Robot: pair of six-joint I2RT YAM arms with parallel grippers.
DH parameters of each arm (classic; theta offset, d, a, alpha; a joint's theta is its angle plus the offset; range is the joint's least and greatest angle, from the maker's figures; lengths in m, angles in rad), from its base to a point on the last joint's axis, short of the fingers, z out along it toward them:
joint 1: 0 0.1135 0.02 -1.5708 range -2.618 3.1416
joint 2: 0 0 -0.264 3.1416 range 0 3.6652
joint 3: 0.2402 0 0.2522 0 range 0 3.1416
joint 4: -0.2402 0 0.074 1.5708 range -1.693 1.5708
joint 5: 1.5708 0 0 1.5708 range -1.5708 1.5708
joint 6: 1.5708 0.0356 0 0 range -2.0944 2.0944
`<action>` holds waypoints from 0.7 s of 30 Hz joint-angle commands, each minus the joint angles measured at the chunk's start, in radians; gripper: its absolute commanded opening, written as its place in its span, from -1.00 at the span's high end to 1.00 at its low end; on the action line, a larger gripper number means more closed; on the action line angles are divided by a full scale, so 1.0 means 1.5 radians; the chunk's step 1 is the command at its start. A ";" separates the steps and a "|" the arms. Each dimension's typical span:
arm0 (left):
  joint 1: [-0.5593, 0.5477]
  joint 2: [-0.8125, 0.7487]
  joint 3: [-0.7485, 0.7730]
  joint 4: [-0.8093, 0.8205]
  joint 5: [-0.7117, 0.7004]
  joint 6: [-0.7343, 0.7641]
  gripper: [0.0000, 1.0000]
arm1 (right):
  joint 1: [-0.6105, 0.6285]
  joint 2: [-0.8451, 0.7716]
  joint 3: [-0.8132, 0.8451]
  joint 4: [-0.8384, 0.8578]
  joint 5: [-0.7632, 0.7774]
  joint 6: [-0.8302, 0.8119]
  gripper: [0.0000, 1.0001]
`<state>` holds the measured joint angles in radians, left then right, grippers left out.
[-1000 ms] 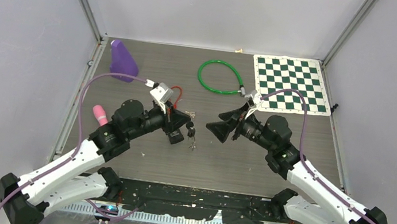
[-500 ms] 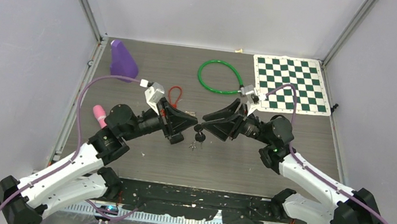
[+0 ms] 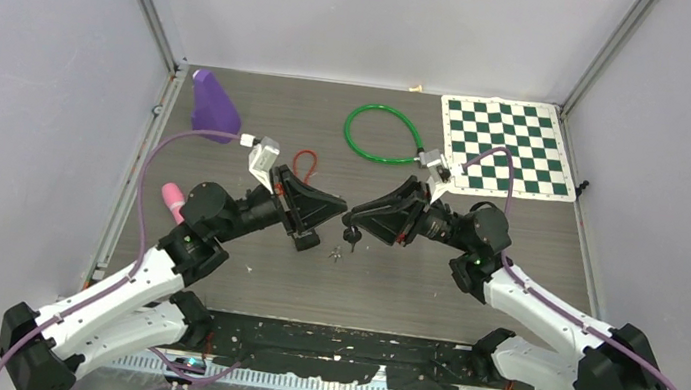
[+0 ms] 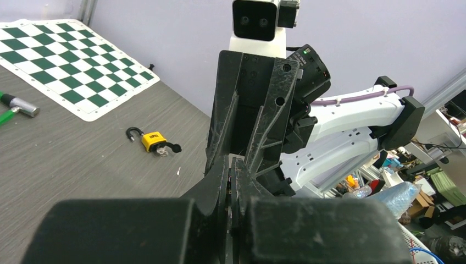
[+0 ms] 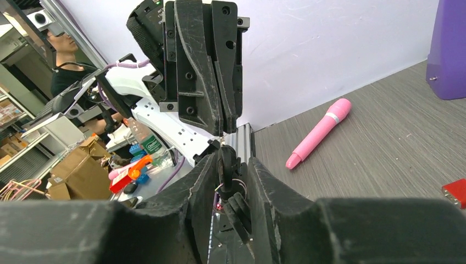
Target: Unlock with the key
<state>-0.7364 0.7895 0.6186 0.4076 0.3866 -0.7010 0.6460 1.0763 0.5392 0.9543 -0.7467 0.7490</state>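
Pinching tight, my left end effector (image 5: 222, 131) is pressed together on the top of a bunch of black-headed metal keys (image 5: 226, 162), which hangs down from it in the middle of the right wrist view. My right end effector (image 5: 231, 165) is half shut, with one finger on each side of the keys. I cannot tell if its pads touch them yet. The small yellow padlock with a dark hoop (image 4: 153, 141) lies on the grey wood-look worktop (image 4: 66, 159), left of the middle in the left wrist view. It is near the green and white checked mat (image 4: 66, 66) and well apart from the keys. I think the job is only at its start: the keys are up in the air, and none of this bunch is in the padlock. What is left: pass the keys over, reach the padlock, push one key in and turn it.
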 commanded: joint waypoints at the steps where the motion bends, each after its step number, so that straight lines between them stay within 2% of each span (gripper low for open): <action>1: 0.003 0.006 0.002 0.063 0.015 -0.021 1.00 | -0.001 0.005 0.004 0.044 -0.010 0.008 0.35; 7: 0.003 0.008 -0.002 0.071 0.012 -0.030 1.00 | 0.000 0.014 0.004 0.057 -0.012 0.020 0.51; 16: 0.003 0.018 -0.008 0.096 0.004 -0.051 1.00 | 0.005 0.028 0.000 0.086 -0.020 0.037 0.54; 21: 0.004 0.017 -0.013 0.099 -0.003 -0.055 1.00 | 0.004 0.029 -0.002 0.089 -0.023 0.039 0.85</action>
<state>-0.7326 0.8204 0.6025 0.4713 0.3920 -0.7692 0.6483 1.1179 0.5385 1.0294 -0.7727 0.7994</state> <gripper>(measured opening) 0.021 0.129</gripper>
